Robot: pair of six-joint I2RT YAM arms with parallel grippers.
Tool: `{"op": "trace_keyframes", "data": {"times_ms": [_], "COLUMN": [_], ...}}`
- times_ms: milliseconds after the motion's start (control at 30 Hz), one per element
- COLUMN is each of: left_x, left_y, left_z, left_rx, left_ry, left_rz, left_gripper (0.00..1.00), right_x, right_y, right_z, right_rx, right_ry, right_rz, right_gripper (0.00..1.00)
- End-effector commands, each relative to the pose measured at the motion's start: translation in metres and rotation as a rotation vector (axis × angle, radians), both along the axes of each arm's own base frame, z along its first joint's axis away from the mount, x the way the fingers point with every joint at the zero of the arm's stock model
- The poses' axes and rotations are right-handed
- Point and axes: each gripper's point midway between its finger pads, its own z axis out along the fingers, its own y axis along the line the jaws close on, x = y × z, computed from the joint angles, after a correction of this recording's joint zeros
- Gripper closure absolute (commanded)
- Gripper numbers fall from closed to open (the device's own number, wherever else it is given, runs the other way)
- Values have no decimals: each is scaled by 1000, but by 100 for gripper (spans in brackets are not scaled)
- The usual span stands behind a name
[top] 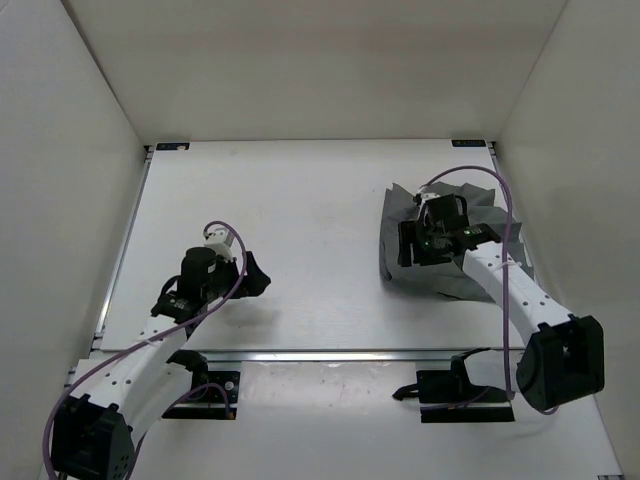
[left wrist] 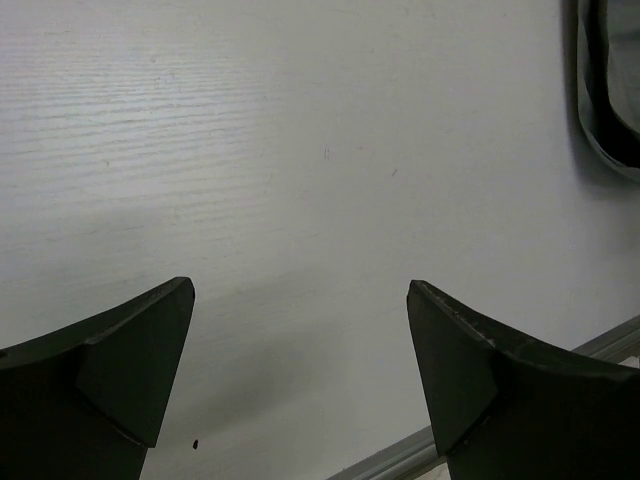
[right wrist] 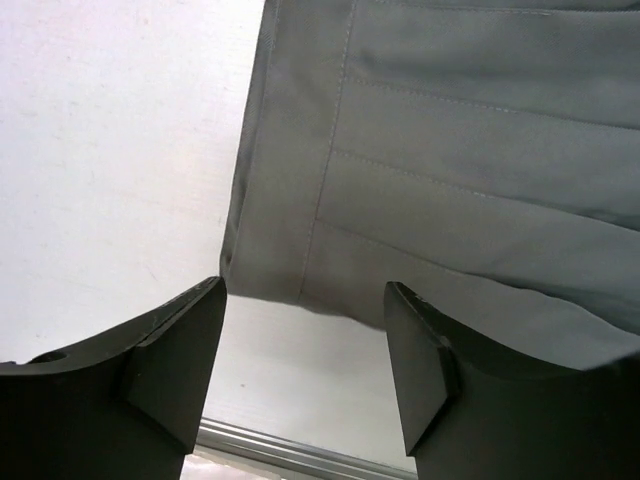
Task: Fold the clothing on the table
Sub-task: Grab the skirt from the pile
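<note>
One garment: dark grey clothing point(top: 393, 258), a crumpled heap on the right side of the bench point(top: 290, 200). No second piece in view.
Two claws: right claw point(top: 408, 245) is over the heap's left side. Left claw point(top: 255, 275) is over bare bench on the left, well apart from the fabric.
Right claw state: jaws spread, nothing pinched. In the wrist view the right claw point(right wrist: 305, 300) has a low corner of the clothing point(right wrist: 450, 150) just ahead of the fingertips, with bare bench point(right wrist: 100, 150) to the left.
Left claw state: fully spread and empty. The wrist view shows the left claw point(left wrist: 300, 300) over white bench point(left wrist: 300, 150) only.
Key relation: fabric lies ahead and to the right of the right claw. Its left edge runs straight away from the claw, and the stitch lines slant off to the right.
Long axis: none clear from above, the heap is too bunched. Its spread is roughly near-to-far.
Nearer arm: right, by a wide margin.
Judgement: the corner grab belongs to the right arm. The jaws look well placed on that edge, but I can't tell their height above the fabric.
Fold status: not started, the garment needs spreading first.
</note>
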Motion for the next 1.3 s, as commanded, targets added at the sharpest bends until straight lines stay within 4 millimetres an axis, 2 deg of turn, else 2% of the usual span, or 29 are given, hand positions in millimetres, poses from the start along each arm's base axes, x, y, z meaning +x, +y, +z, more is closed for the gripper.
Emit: {"op": "trace_keyframes", "data": {"times_ms": [0,100,167,267,400,467,567,767,833,867,933,1067,1167,1200,1267], "left_x": [1,2,2,2,-1,-2,2,-1,-1,-1,-1,-3,-2,-3,-3], "left_y": [-3,-3,-4,-1,-6,-5,-5,-11,-12,-11,-10,-11,-11,-12,-12], "left_z": [6,9,11,11,14,9,18,18,18,17,16,15,15,14,15], "left_rx": [-1,-4,-10,-13,-22,-23,-62,-70,-80,-79,-92,-95,-101,-100,-107], "left_ry": [-23,-35,-45,-45,-66,-51,-84,-96,-102,-102,-109,-102,-107,-108,-112], "left_rz": [-24,-16,-22,-9,-30,-23,-19,-46,-51,-41,-40,-48,-45,-51,-49], "left_gripper": [2,1,1,1,1,1,1,1,1,1,1,2,1,1,2], "right_x": [-9,-12,-19,-36,-49,-44,-36,-29,-26,-23,-19,-11,-5,-5,-3], "right_y": [-2,1,6,18,19,19,24,20,18,19,21,19,16,13,19], "right_z": [11,16,13,-1,-32,-36,-45,-74,-76,-76,-74,-65,-51,-53,-44], "right_rx": [-9,-7,-26,-91,-175,-195,-213,-332,-367,-376,-383,-405,-420,-423,-392], "right_ry": [-44,-63,-47,-5,72,60,52,106,113,108,91,31,-35,-34,-75], "right_rz": [45,85,134,242,294,281,294,316,319,317,311,274,249,237,243], "right_gripper": [37,33,34,34,33,32,31,31,34,42,51,53,49,49,49]}}
